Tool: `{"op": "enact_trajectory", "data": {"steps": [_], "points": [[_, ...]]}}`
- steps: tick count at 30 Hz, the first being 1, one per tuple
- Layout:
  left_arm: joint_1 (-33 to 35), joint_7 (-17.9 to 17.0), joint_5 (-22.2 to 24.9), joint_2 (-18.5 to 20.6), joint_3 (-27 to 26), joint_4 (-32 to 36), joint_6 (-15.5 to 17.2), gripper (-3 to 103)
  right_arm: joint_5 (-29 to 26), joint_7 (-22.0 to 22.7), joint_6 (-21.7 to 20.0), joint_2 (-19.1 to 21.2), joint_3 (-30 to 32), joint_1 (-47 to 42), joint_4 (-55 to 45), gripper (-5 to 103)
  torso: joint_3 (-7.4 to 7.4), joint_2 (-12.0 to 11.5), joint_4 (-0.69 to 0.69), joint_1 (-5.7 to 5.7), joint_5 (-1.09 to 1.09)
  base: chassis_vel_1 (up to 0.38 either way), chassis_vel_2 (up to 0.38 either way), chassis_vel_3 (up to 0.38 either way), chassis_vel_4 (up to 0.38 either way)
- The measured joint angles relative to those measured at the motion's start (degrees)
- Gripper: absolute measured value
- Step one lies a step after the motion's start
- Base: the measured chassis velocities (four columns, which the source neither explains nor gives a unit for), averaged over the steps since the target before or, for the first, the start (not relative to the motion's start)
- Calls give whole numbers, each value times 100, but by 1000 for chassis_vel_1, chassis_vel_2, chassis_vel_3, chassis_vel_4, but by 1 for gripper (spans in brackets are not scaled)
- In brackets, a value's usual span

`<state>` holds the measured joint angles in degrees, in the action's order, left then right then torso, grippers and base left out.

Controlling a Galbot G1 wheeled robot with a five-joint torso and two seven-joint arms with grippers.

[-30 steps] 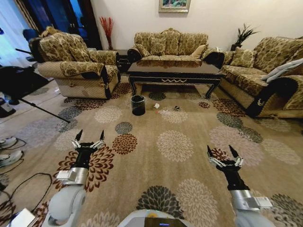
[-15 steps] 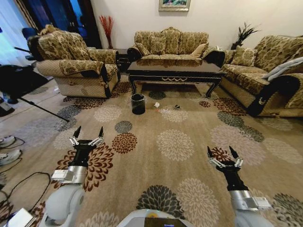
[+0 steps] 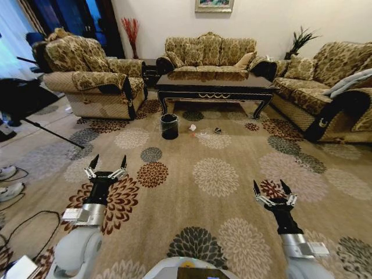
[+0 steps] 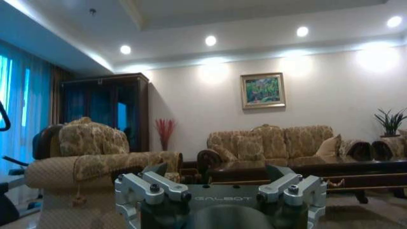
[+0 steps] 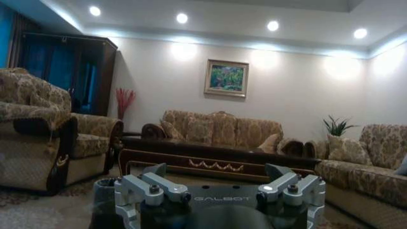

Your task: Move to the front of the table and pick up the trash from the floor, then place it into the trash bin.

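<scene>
The long dark table (image 3: 214, 87) stands ahead before the far sofa; it also shows in the right wrist view (image 5: 210, 160). On the carpet in front of it lies the trash: a white wad (image 3: 192, 128), a clear bottle (image 3: 203, 137) and a small dark scrap (image 3: 217, 131). The black trash bin (image 3: 169, 127) stands just left of them, and its rim (image 5: 103, 187) peeks behind my right fingers. My left gripper (image 3: 106, 162) and right gripper (image 3: 270, 189) are held low and forward, both open and empty, far short of the trash.
An armchair (image 3: 96, 78) stands at the left, a sofa (image 3: 209, 53) behind the table, another sofa (image 3: 331, 87) at the right. Cables (image 3: 23, 226) and a tripod leg (image 3: 49, 135) lie at the left. Open patterned carpet (image 3: 215, 174) stretches ahead.
The whole view has shifted slightly: the table, bin and trash sit a little higher in the picture. Both arms keep their pose.
</scene>
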<state>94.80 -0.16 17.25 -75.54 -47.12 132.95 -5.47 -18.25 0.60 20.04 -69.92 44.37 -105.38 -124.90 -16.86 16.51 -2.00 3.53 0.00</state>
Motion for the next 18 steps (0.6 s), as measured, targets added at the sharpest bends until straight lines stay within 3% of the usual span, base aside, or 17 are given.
{"op": "enact_trajectory", "data": {"steps": [18], "points": [[13, -18, -10, -32, 12, -14, -1, 100, 51, 30, 41, -43, -4, 2, 13, 100, 312, -434, 0, -123, 0, 0, 0, 0, 0]]}}
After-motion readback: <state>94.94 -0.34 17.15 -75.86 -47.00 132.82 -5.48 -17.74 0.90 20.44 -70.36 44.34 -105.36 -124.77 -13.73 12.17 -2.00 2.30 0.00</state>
